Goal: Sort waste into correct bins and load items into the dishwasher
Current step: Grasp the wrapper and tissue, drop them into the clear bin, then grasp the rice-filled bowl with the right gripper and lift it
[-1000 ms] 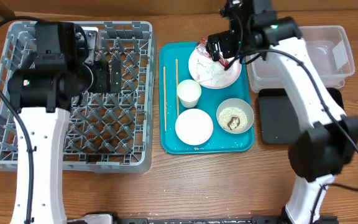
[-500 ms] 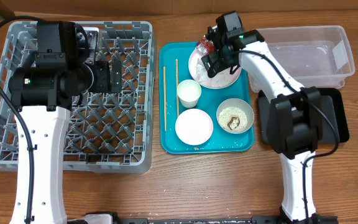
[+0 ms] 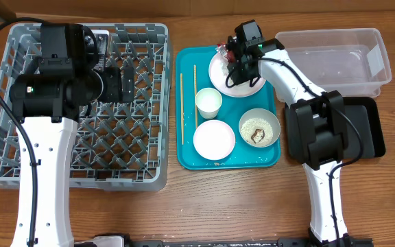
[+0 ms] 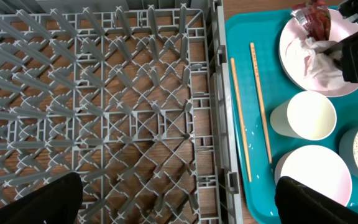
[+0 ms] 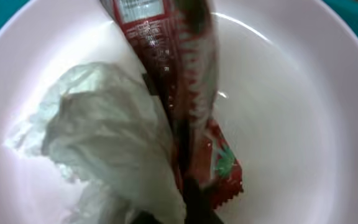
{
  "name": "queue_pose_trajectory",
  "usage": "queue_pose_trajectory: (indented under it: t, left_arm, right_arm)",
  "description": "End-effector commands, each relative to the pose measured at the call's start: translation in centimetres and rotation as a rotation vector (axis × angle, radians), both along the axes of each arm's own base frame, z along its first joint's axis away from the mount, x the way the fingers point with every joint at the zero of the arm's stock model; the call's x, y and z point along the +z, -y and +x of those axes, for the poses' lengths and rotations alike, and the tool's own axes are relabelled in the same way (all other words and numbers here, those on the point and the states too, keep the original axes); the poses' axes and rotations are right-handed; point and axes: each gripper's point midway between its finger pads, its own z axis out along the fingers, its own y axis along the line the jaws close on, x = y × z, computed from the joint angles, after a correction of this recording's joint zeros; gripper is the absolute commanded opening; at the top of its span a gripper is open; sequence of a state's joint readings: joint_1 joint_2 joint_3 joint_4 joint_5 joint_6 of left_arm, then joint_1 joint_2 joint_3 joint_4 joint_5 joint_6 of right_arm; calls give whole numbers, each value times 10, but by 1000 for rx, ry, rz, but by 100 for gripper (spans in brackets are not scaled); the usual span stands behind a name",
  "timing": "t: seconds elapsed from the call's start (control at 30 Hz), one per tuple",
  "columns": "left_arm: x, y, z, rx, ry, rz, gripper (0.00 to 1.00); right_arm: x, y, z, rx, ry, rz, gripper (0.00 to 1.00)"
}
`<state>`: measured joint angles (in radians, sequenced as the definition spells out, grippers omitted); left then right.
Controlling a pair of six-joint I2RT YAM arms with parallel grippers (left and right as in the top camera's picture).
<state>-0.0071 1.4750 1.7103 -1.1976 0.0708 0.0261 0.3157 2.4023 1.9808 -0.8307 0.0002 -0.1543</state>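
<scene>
Right gripper was down on the plate, which sat at the far end of the teal tray, mid-worktop and close to the far edge. Up close from the wrist, the snack wrapper ran across the plate with the crumpled paper touching its side, and the paper lay inside the rim, but the wrapper's end stuck out over it. That claw was pinched on the wrapper and the paper. Over on the left half of the worktop, the left gripper hung above the dish rack, fingers spread wide and nothing between them. On the tray, the two chopsticks lay side by side along its left edge, the cup just beside them. Nearer the front edge sat the empty bowl and the second bowl, which held rice grains and a brown lump. The clear tub filled the far right corner, with the black tray just in front of it along the right edge.
</scene>
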Motion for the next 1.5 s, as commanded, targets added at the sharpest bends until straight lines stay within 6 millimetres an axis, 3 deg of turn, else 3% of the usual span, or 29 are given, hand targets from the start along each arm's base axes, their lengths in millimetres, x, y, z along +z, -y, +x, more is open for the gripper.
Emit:
queue_pose_trajectory:
  t: [0.0, 0.1, 0.13, 0.17, 0.2, 0.3, 0.37, 0.4, 0.43, 0.5, 0.63, 0.67, 0.7, 0.73, 0.77, 0.83, 1.0, 1.1, 1.2, 1.3, 1.37, 1.43, 1.47]
  left_arm:
    - [8, -1, 3, -1, 22, 5, 100]
    - [8, -1, 3, -1, 22, 5, 100]
    - [8, -1, 3, -1, 22, 5, 100]
    - [8, -1, 3, -1, 22, 5, 100]
    - [8, -1, 3, -1, 22, 5, 100]
    - [8, -1, 3, -1, 22, 5, 100]
    - [8, -1, 3, -1, 22, 5, 100]
    - [8, -1, 3, -1, 22, 5, 100]
    - [8, -1, 3, -1, 22, 5, 100]
    - [8, -1, 3, -1, 22, 5, 100]
    - [8, -1, 3, -1, 22, 5, 100]
    - [8, -1, 3, -1, 22, 5, 100]
    - [8, -1, 3, -1, 22, 5, 100]
    - [8, -1, 3, -1, 22, 5, 100]
    - [8, -1, 3, -1, 22, 5, 100]
    - [8, -1, 3, -1, 22, 5, 100]
    - [8, -1, 3, -1, 22, 5, 100]
    - [8, -1, 3, -1, 22, 5, 100]
    - [8, -1, 3, -1, 22, 5, 100]
    - [8, -1, 3, -1, 22, 5, 100]
    - [8, -1, 3, -1, 22, 5, 100]
    - [8, -1, 3, -1, 22, 5, 100]
    - [8, -1, 3, -1, 22, 5, 100]
  right_arm:
    - [30, -3, 9, -129, 15, 67, 4]
    - [89, -4, 15, -222, 62, 131, 4]
    - [141, 1, 17, -292, 111, 175, 4]
    - [164, 8, 16, -342, 135, 190, 4]
    - [199, 28, 15, -457, 181, 206, 4]
    - [245, 89, 0, -740, 232, 205, 4]
    - [237, 137, -20, -931, 157, 184, 4]
    - [229, 149, -25, -972, 126, 170, 4]
    - [209, 171, -33, -1045, 59, 133, 4]
    - [181, 190, -36, -1088, -4, 90, 4]
    - [140, 205, -41, -1142, -80, 54, 6]
    - [130, 205, -44, -1143, -102, 45, 50]
    - [126, 205, -47, -1144, -115, 36, 85]
    - [124, 205, -48, -1144, -120, 33, 95]
    - [125, 204, -48, -1141, -122, 39, 100]
    - [138, 199, -44, -1089, -108, 71, 100]
    - [199, 186, -45, -984, -32, 176, 100]
    - [244, 169, -59, -898, 6, 259, 99]
    - [278, 153, -89, -853, 9, 301, 96]
    - [288, 136, -112, -814, -17, 290, 92]
    - [286, 114, -117, -737, -42, 295, 84]
    - [275, 90, -122, -684, -80, 269, 83]
    - [259, 75, -128, -664, -124, 232, 82]
